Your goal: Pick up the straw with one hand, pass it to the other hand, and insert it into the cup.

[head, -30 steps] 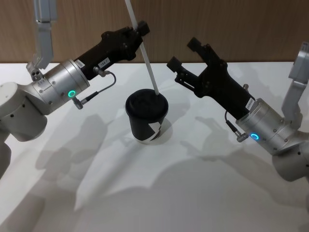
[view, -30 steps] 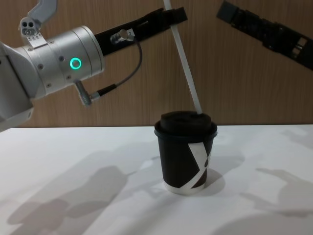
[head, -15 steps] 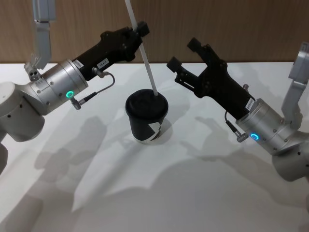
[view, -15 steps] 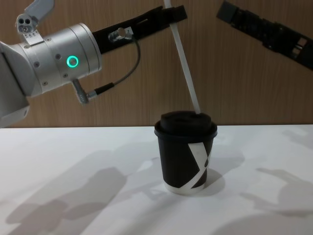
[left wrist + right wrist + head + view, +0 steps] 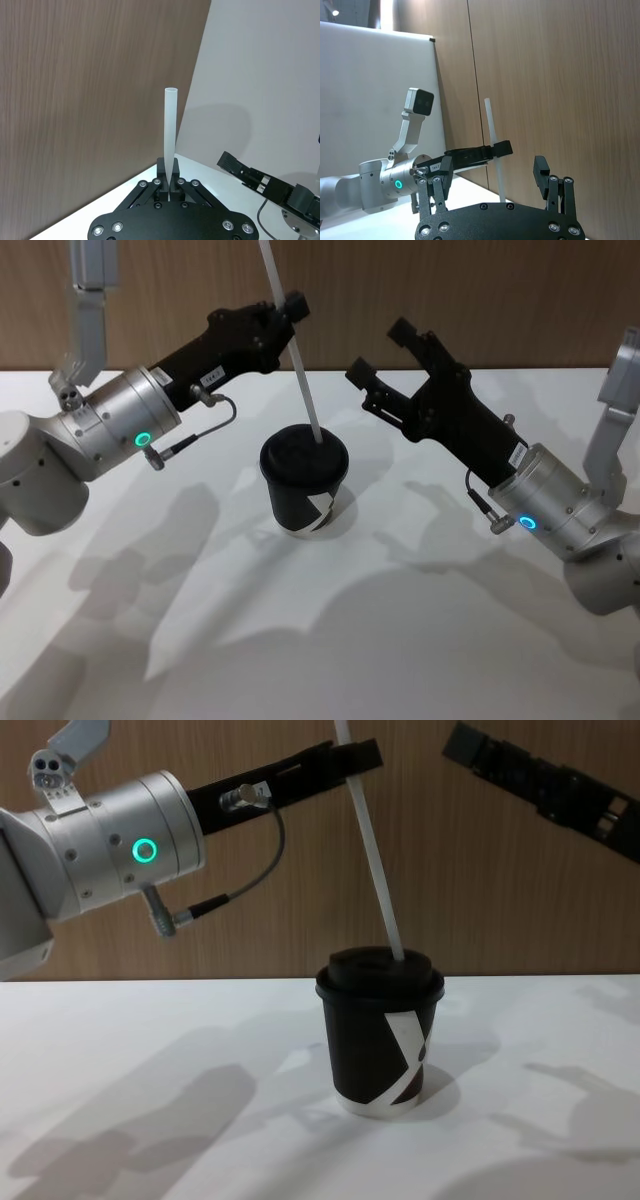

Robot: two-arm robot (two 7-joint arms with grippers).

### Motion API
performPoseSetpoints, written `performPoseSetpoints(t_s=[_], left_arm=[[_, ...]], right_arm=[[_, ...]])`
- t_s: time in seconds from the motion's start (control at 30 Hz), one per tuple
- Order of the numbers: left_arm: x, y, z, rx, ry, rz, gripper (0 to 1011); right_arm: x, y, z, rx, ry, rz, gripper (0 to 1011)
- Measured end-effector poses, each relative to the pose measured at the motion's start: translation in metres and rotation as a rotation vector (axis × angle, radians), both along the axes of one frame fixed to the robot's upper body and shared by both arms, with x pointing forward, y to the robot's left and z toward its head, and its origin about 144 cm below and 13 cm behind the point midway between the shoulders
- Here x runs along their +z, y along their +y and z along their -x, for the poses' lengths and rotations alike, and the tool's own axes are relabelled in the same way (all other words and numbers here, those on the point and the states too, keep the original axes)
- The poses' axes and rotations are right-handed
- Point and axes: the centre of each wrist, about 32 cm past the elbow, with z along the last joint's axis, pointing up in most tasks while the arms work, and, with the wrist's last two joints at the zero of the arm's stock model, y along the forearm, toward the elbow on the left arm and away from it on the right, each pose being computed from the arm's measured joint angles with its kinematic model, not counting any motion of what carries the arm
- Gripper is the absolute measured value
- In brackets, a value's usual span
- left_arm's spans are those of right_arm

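Left gripper [image 5: 291, 310] upper centre clamps straw [image 5: 295, 364], tip on cup [image 5: 303, 480] lid; right gripper [image 5: 378, 353] spread apart, clear room right of cup

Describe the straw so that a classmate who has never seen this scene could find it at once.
On the white table before the wooden wall stands a black lidded cup. Rising aslant from its lid is the straw, gripped partway up by the left gripper. It is the only thin, plain white tube among black and silver parts.
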Motion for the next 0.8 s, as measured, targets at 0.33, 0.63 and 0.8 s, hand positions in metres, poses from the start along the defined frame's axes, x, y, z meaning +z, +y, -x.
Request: performPoseSetpoints(t_s=[0.33,0.63,0.8], left_arm=[[-0.004,-0.004,-0.001,-0.002,0.003,-0.012,16],[-0.007,-0.009,-0.003,-0.002,0.001,-0.028,16],[-0.009,-0.011,-0.005,-0.001,-0.004,-0.043,16]], right_arm=[[0.000,0.000,0.000,0.000,0.000,0.000,1001],[0.000,0.000,0.000,0.000,0.000,0.000,1001],[0.000,0.000,0.000,0.000,0.000,0.000,1001]])
